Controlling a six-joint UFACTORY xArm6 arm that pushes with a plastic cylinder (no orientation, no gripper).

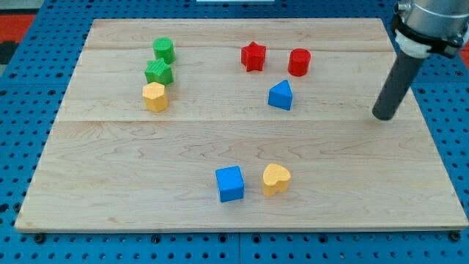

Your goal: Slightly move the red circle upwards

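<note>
The red circle [299,61] stands near the view's top, right of centre, on the wooden board [146,183]. A red star [253,56] sits just to its left, with a gap between them. A blue triangular block [281,95] lies below and slightly left of the red circle. My tip [382,116] is at the lower end of the dark rod, well to the right of the red circle and lower than it, touching no block.
A green circle [164,49], a green star [158,72] and a yellow hexagon [154,96] form a column at the upper left. A blue cube [229,183] and a yellow heart [275,179] sit near the bottom centre. The board's right edge is close to my tip.
</note>
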